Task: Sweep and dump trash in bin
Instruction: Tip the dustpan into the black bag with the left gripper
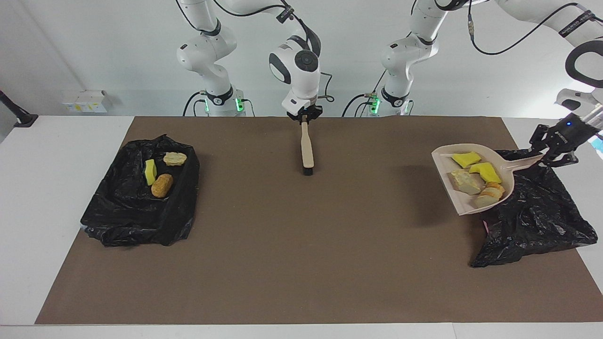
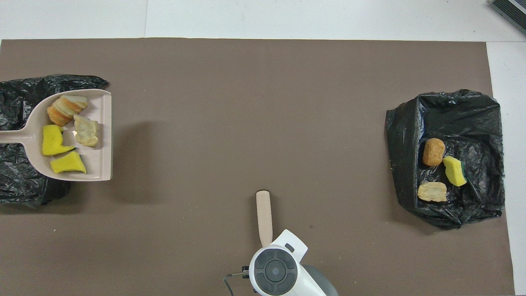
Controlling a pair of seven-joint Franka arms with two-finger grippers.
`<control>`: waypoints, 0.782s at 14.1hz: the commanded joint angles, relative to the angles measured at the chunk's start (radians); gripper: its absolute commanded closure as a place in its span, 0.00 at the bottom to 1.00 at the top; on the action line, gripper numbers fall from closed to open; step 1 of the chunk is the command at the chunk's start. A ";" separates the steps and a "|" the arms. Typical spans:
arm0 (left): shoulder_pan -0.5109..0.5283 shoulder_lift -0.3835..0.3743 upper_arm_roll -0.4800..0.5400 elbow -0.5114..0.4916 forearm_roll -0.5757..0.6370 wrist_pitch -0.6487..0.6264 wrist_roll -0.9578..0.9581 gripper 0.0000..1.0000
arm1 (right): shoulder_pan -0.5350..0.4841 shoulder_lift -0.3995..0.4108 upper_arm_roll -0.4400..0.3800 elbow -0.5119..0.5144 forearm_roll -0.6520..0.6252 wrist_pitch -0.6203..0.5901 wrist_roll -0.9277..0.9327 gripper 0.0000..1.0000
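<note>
From my console, the biggest thing is the brown mat [image 1: 292,245], with one black bin bag [image 1: 532,212] at its left-arm end and a second black-lined bin [image 1: 136,207] at its right-arm end, already holding three scraps [image 1: 161,185]. The dustpan [image 1: 464,205] hangs in the air over the edge of the bin bag at the left-arm end, and I see four pieces of trash [image 1: 476,176] riding in it. The left gripper [image 1: 551,153] is clamped on the handle tip; from it the pan lies toward eight o'clock in the facing view, its long axis running along the table's length, mouth toward the mat's centre. I judge that tipping the pan over the bag comes next, and the left arm is plainly the nearer one. The right gripper [image 1: 304,118] is closed on the brush [image 1: 307,148], which hangs bristles-down, and waits. I can read no labels or writing.
</note>
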 commanded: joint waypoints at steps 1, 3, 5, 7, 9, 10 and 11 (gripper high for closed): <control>0.049 0.046 -0.008 0.114 0.077 -0.012 0.011 1.00 | -0.035 0.040 -0.002 0.044 -0.022 0.003 -0.008 0.06; 0.054 0.045 -0.009 0.136 0.148 0.037 0.011 1.00 | -0.089 0.043 0.000 0.091 -0.025 -0.002 -0.014 0.00; 0.034 0.045 -0.011 0.133 0.291 0.098 0.003 1.00 | -0.120 0.041 -0.008 0.133 -0.028 -0.015 -0.013 0.00; 0.026 0.037 -0.012 0.123 0.431 0.147 -0.007 1.00 | -0.192 0.037 -0.008 0.185 -0.030 -0.018 -0.014 0.00; 0.026 0.036 -0.012 0.114 0.511 0.166 -0.010 1.00 | -0.250 0.035 -0.009 0.234 -0.054 -0.040 -0.014 0.00; 0.026 0.034 -0.012 0.110 0.545 0.166 -0.027 1.00 | -0.278 0.034 -0.008 0.260 -0.086 -0.054 -0.016 0.00; 0.022 0.034 -0.014 0.110 0.602 0.166 -0.052 1.00 | -0.304 0.033 -0.008 0.277 -0.117 -0.064 -0.014 0.00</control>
